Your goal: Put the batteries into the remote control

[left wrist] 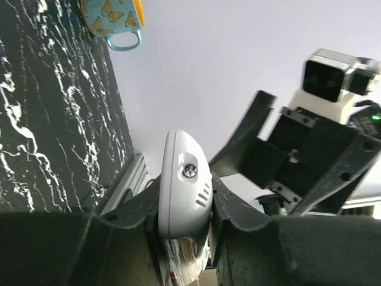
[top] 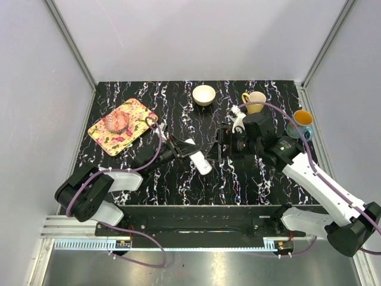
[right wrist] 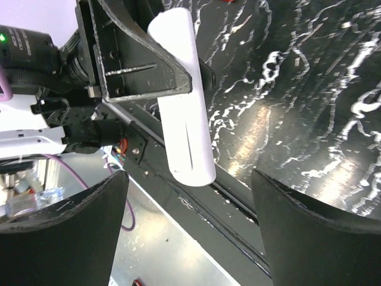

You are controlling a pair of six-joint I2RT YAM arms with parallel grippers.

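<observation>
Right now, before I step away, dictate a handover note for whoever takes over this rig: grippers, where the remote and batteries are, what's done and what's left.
Left gripper: shut on the remote control, holding it off the table near its middle.
Right gripper: open and empty, facing the remote's free end, not touching it.
Batteries: not visible in any view; locate them first.
Done: remote is picked up and presented.
Left: fetch the batteries and load them. Whether the compartment is open cannot be told.
</observation>
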